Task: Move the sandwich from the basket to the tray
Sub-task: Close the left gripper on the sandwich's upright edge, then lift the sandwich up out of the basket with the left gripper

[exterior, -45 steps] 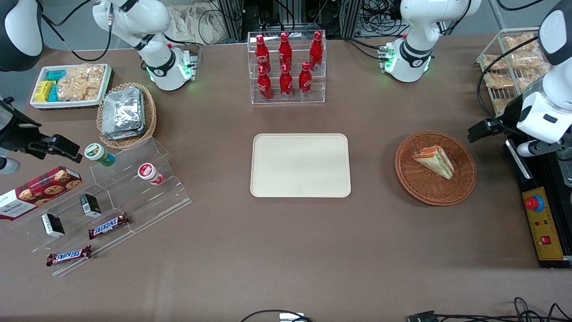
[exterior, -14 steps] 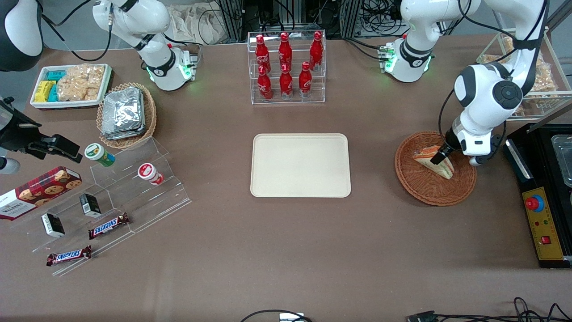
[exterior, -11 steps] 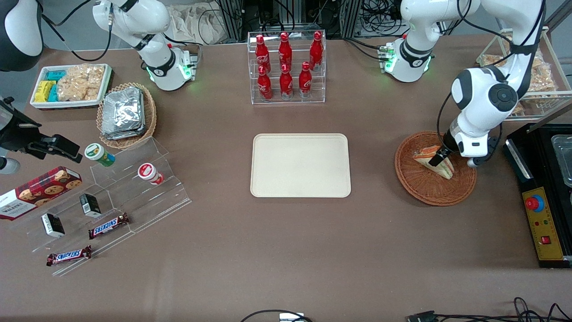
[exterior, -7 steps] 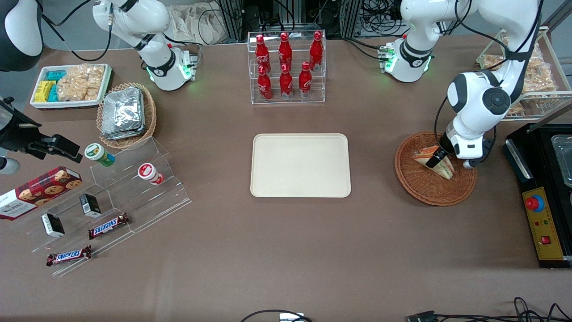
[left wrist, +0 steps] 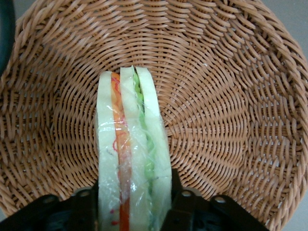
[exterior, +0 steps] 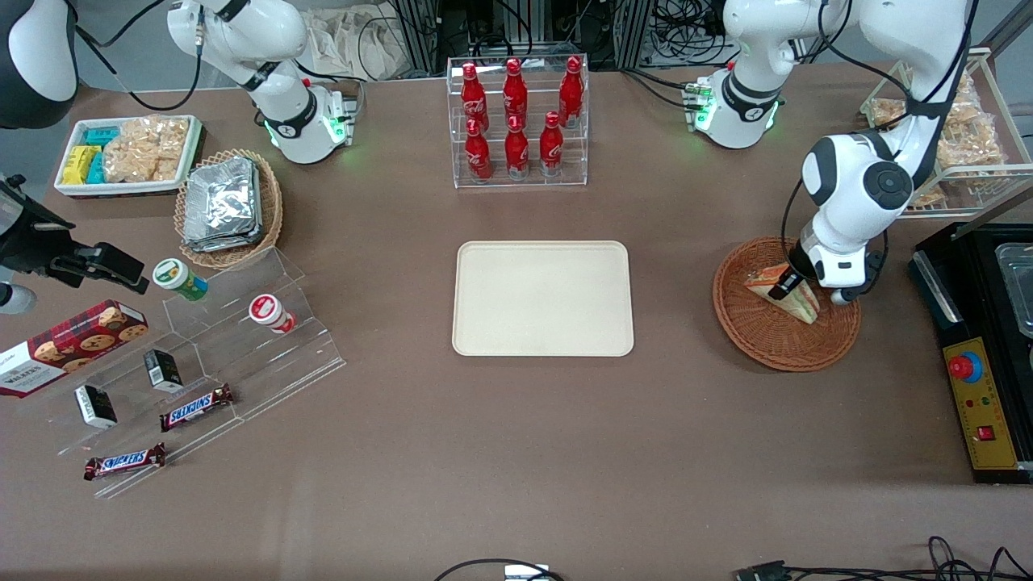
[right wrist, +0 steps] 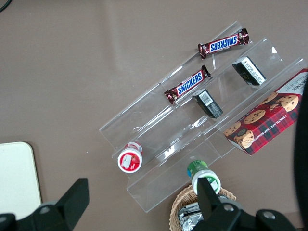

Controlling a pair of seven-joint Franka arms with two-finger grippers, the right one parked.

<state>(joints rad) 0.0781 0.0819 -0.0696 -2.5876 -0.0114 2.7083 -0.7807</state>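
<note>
At the parked arm's end of the brown tabletop [exterior: 516,452], the front view shows a white tray of snack packets [exterior: 127,153], a wicker basket of foil packets [exterior: 227,207] beside it, and, nearer the camera, a clear stepped display stand [exterior: 202,363] holding Snickers bars [exterior: 196,407], small dark boxes and two lidded cups. A red box of cookies [exterior: 64,343] lies beside the stand. Midway along the tabletop stands a clear rack of red cola bottles [exterior: 516,121], and nearer the camera than the rack lies the cream tray [exterior: 542,298], bare. Toward the working arm's end sits the basket [exterior: 759,339], with the sandwich [exterior: 800,300] lying in it. The gripper [exterior: 784,284] is down on the sandwich. In the left wrist view the sandwich [left wrist: 132,154] stands on edge on the woven bottom of the basket [left wrist: 216,96], its orange and green layers showing between slices of white bread, and the dark fingers [left wrist: 180,207] sit one against each side of it, spread just wide enough to take the wedge between them.
</note>
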